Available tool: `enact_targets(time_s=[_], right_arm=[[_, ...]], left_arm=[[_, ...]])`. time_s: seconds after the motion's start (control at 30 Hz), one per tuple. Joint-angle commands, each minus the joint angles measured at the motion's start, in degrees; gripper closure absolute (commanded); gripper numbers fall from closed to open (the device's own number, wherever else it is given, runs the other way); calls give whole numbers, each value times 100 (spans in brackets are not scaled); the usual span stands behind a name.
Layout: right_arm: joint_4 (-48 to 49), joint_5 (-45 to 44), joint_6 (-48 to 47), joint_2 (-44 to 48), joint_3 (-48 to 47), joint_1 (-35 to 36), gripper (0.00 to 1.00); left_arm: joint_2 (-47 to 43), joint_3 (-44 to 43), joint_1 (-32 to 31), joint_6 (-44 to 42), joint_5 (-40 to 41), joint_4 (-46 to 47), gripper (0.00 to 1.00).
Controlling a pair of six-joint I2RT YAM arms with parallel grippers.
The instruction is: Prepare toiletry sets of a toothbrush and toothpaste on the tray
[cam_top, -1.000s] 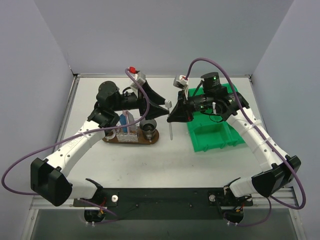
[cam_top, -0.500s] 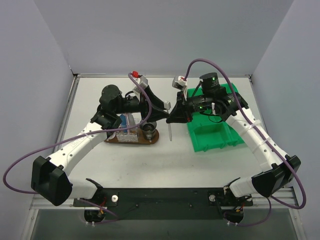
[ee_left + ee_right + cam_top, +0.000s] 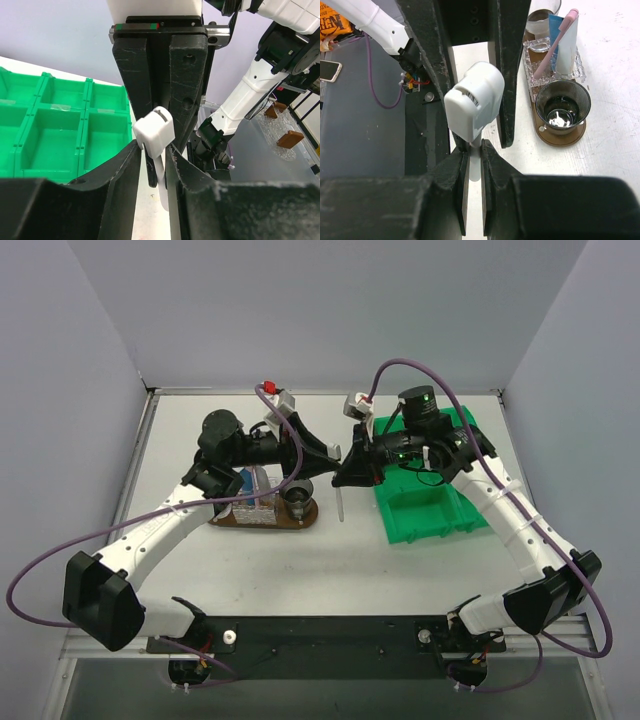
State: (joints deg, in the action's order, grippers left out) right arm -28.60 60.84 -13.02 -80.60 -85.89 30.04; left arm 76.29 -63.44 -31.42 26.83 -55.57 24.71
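A white toothbrush [image 3: 340, 502] with a boxy capped head hangs upright between the two arms, right of the tray [image 3: 303, 521]. My right gripper [image 3: 474, 150] is shut on its stem just under the head [image 3: 472, 102]. My left gripper [image 3: 153, 150] meets it from the other side. Its jaws straddle the same stem [image 3: 161, 170], the right finger against it and a narrow gap on the left. On the brown tray [image 3: 560, 141], a blue-and-white toothpaste [image 3: 567, 45] and a pink toothbrush [image 3: 552, 45] stand in a clear holder.
A dark glass cup [image 3: 562, 106] sits on the tray's near end. The green sectioned bin [image 3: 425, 505] lies right of the grippers, under the right arm, and shows at the left of the left wrist view [image 3: 50, 130].
The left gripper has stayed at the toothbrush, and its jaws have narrowed around the stem. The right gripper has held the toothbrush still.
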Motion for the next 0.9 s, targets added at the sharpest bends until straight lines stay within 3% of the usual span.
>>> enact_targets(time_s=[0.0, 0.13, 0.27, 0.3, 0.43, 0.87], right_arm=[[39, 130, -157, -17, 72, 63, 100], [47, 112, -157, -9, 72, 72, 100], [47, 77, -166, -17, 63, 72, 100], [47, 69, -175, -17, 63, 81, 100], [47, -45, -166, -17, 90, 90, 98], [39, -547, -166, 202, 151, 81, 69]], left_arm=[[70, -28, -22, 103, -68, 403, 66], [70, 42, -31, 138, -77, 464, 75], [61, 112, -31, 138, -50, 473, 91], [44, 113, -22, 138, -50, 473, 100], [-9, 113, -13, 130, -24, 430, 100], [-474, 227, 127, -608, 169, -379, 100]])
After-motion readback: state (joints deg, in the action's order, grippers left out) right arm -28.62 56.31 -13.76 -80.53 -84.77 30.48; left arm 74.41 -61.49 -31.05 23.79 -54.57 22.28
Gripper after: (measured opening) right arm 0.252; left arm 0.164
